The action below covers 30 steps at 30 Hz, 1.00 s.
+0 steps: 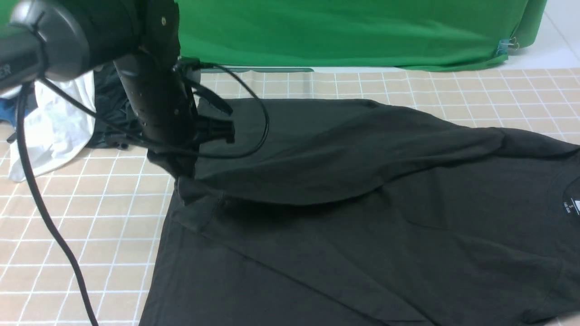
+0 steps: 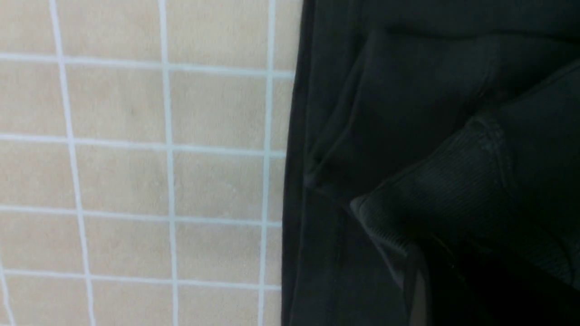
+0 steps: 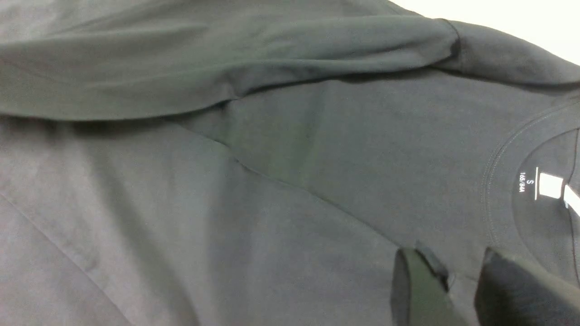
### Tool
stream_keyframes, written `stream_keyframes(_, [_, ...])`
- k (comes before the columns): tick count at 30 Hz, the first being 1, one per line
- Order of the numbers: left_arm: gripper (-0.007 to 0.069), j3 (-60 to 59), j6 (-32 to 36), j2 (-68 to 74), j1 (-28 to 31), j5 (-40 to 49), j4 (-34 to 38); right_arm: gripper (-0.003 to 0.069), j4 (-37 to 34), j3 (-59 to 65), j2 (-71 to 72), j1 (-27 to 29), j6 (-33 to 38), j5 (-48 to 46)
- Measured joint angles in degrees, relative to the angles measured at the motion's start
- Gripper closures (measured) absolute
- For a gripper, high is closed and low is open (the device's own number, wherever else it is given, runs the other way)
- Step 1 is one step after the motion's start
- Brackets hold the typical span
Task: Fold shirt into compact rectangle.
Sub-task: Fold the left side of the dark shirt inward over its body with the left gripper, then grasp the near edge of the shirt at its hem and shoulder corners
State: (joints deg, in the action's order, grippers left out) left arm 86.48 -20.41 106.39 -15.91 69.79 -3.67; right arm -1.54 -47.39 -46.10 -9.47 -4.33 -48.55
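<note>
Front view: shirt in left pincer

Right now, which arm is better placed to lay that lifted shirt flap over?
Left. The left end effector grips a raised corner of the shirt. The right end effector sits open near the collar, holding nothing.

Forward overview; wrist close-ups over shirt

Open checked cloth left of shirt, white garment crowding far-left corner; green backdrop behind
</note>
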Motion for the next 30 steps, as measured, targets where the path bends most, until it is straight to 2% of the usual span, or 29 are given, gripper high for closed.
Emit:
stream_keyframes(8, [0.0295,-0.1,-2.3,-0.2,0.0,0.1,-6.1,0.0424,0.0,0.0,0.0,0.0,0.0,0.0])
stream_keyframes(11, [0.0247,-0.1,-3.1,-1.1,0.0,0.1,-5.6,0.0424,0.0,0.0,0.0,0.0,0.1,0.0])
stream_keyframes(13, [0.0252,-0.1,-3.1,-1.6,-0.1,0.1,-4.5,0.0424,0.0,0.0,0.0,0.0,0.1,0.0])
stream_keyframes(18, [0.0367,-0.1,-2.8,-2.3,-3.1,0.1,-3.2,0.0424,0.0,0.0,0.0,0.0,0.2,0.0])
stream_keyframes(19, [0.0446,-0.7,-2.6,-2.3,-4.5,-0.1,-2.7,0.0424,0.0,0.0,0.0,0.0,0.4,0.0])
stream_keyframes(21, [0.0546,-1.9,-1.4,-2.3,-6.2,-0.1,-1.0,0.0424,0.0,0.0,0.0,0.0,1.0,-0.1])
stream_keyframes(26, [0.0614,-6.6,0.0,-3.2,-7.6,-0.2,2.5,0.0450,0.0,0.0,0.0,0.0,2.8,-2.3])
stream_keyframes(30, [0.0614,-15.7,-0.3,-7.2,-7.7,-0.4,2.8,0.0540,0.0,0.0,0.0,0.0,3.5,-6.2])
